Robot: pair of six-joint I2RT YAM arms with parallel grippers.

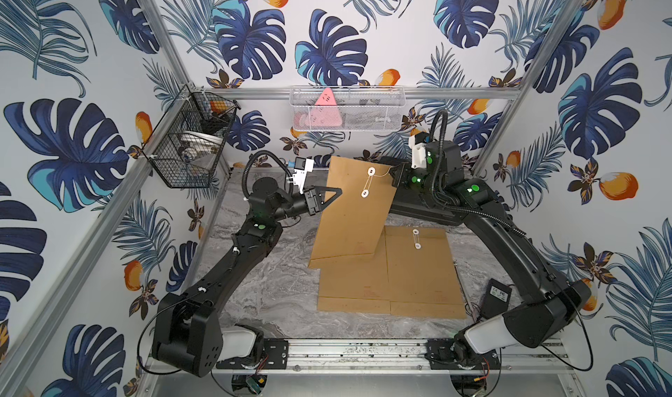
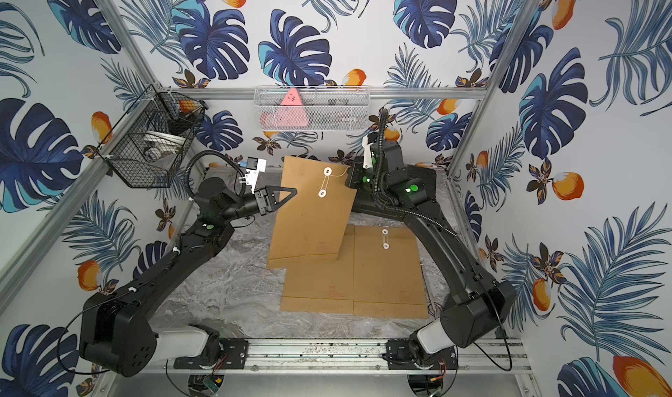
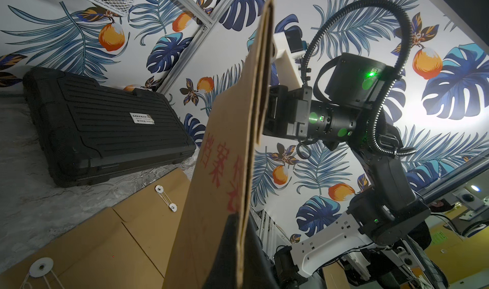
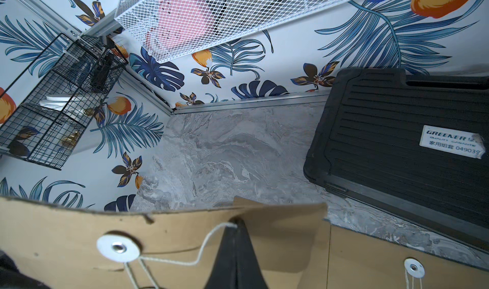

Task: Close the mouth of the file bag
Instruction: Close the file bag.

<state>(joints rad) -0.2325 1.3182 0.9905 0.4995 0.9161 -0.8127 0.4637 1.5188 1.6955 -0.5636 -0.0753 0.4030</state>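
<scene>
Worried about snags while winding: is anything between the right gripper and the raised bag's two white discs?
Nothing visible. The right gripper holds the string beside the upper disc of the file bag; the left gripper pinches its opposite edge, clear of both discs.

file bag (image 1: 349, 217): matt brown kraft paper | tabletop (image 1: 269, 289): smooth marble-look | case (image 3: 105, 126): ribbed black plastic | basket (image 1: 363, 119): white metal mesh

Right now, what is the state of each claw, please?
Left claw: shut on the file bag edge.
Right claw: shut on the string.
</scene>
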